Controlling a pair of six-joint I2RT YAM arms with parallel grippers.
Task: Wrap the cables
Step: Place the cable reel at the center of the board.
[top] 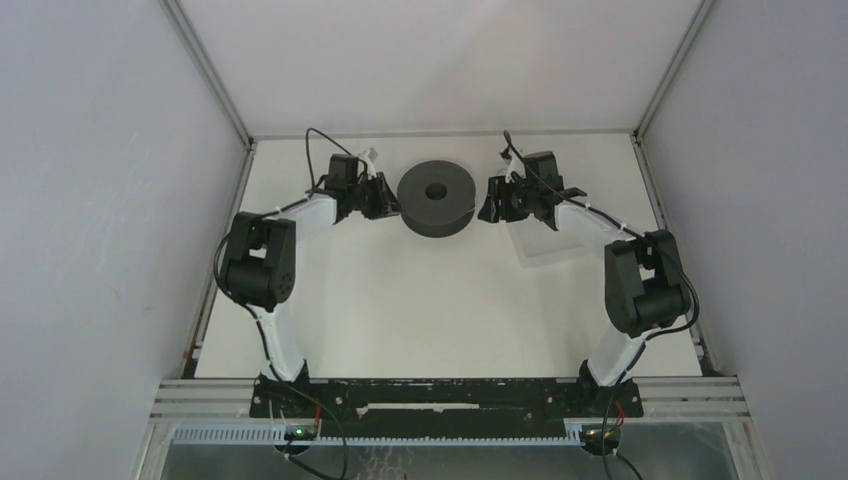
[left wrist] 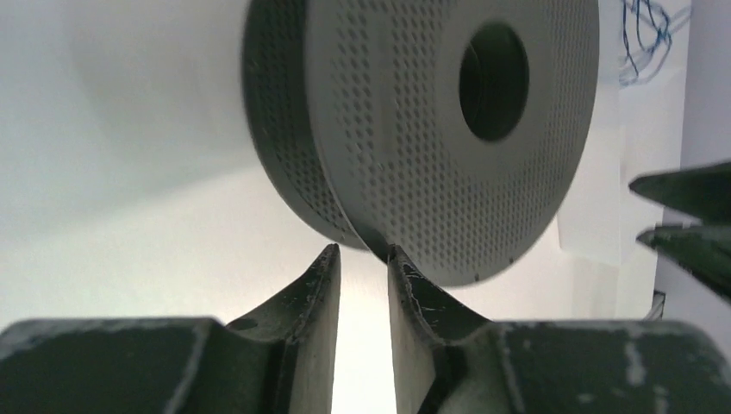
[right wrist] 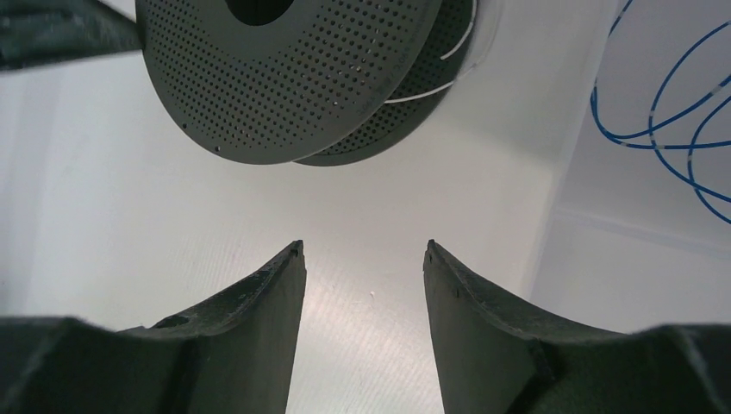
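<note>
Both beside the spool (top: 436, 200), left pincer (left wrist: 362, 250) stands narrowly apart, right pincer (right wrist: 362, 246) wide.

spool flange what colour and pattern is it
Dark grey spool, its flange covered in a grid of small holes; clearest in the left wrist view.

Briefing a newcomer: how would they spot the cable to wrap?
Find the black perforated spool at the far middle of the table. In the right wrist view, a thin white cable runs between its discs. Unlike the blue wire, it sits on the spool.
</note>
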